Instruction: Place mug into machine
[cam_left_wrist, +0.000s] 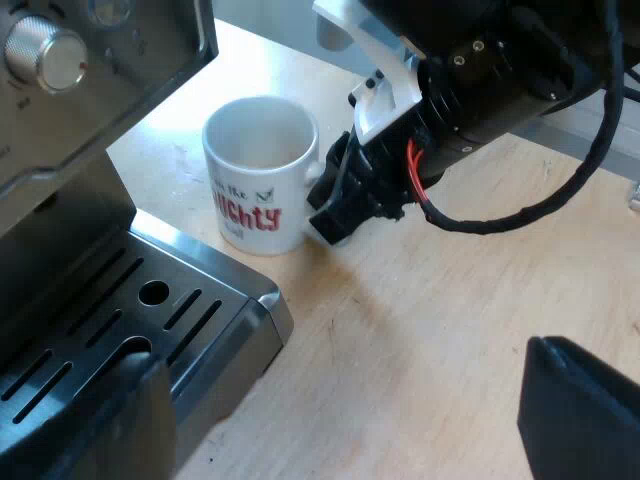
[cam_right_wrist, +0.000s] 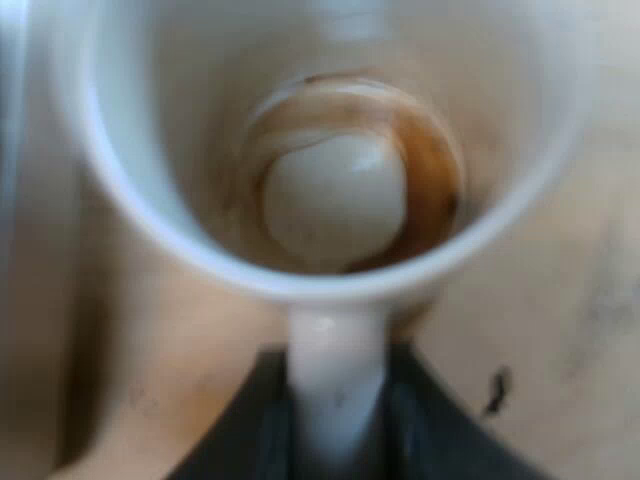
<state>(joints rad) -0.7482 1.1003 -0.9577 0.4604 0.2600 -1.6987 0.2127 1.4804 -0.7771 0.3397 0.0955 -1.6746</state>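
Coffee workbench: espresso machine (cam_left_wrist: 90, 300), plywood top (cam_left_wrist: 420, 340)

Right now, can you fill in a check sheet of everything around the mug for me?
Surface: light wooden table, a few dark marks.
Job's things: white mug with red letters, upright on the table beside the drip tray of the espresso machine; brown coffee ring inside the mug.
Clutter: nothing seen.
Tools: right tool shut on the mug's handle; left tool open and empty, over the table near the drip tray.
Cables: black cable with red wires at the right tool.
Surroundings: a pale wall or panel beyond the table's edge.
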